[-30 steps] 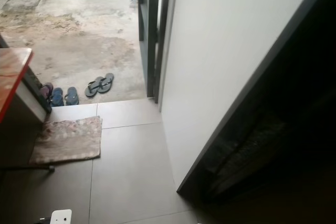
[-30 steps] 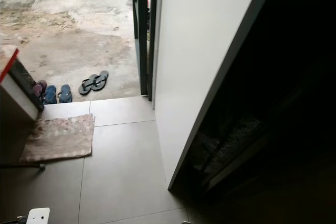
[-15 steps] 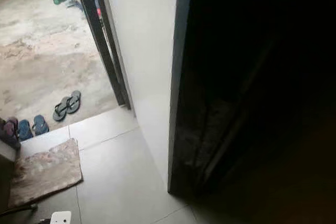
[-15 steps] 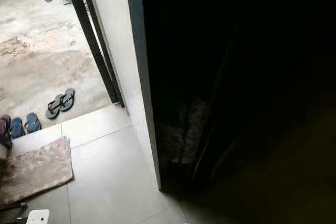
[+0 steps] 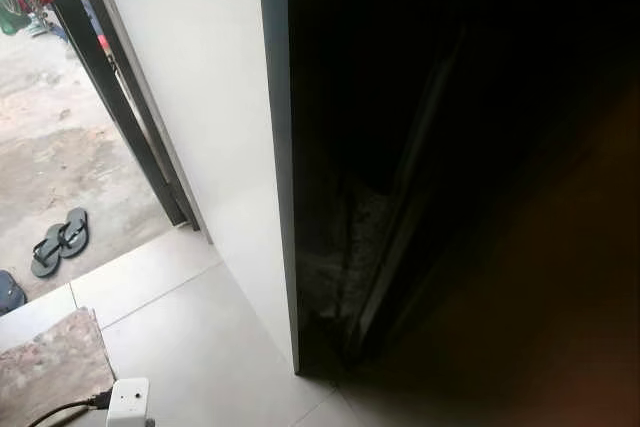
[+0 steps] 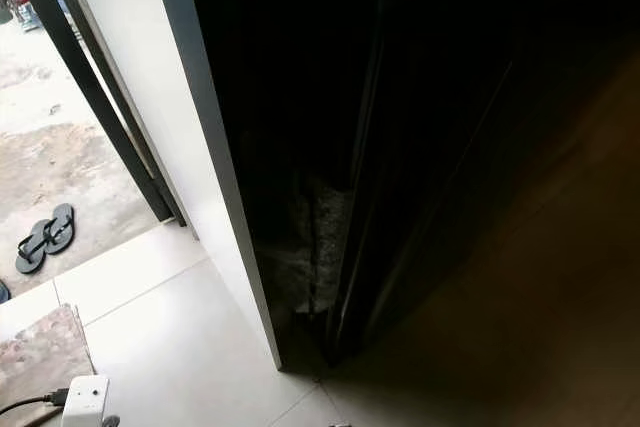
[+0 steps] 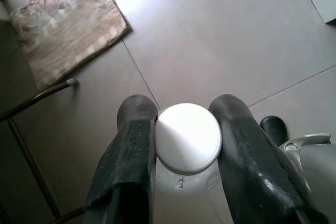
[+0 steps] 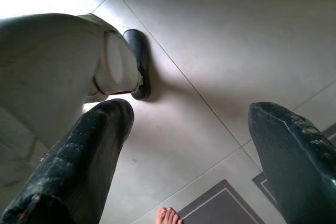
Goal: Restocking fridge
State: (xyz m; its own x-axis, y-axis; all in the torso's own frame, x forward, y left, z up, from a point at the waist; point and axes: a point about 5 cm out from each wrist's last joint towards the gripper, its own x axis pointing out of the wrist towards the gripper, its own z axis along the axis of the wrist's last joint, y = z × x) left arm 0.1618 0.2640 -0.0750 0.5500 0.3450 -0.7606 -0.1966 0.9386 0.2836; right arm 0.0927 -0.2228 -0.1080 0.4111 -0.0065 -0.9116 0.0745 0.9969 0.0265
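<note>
Two jaws of the left gripper (image 7: 181,140) pinched a white-capped bottle (image 7: 188,137) by its neck, cap up above the tiled floor (image 7: 220,40), likely so it rode steady on the way to the fridge. The right gripper (image 8: 189,156) hung with jaws spread, nothing between them, above the same floor, beside the robot's black foot (image 8: 137,61) and a person's bare toes (image 8: 169,215). Ahead stood a white panel (image 5: 210,117) edging a dark opening (image 5: 450,147); sandals (image 5: 58,240) and a mat (image 7: 65,22) lay by the doorway.
</note>
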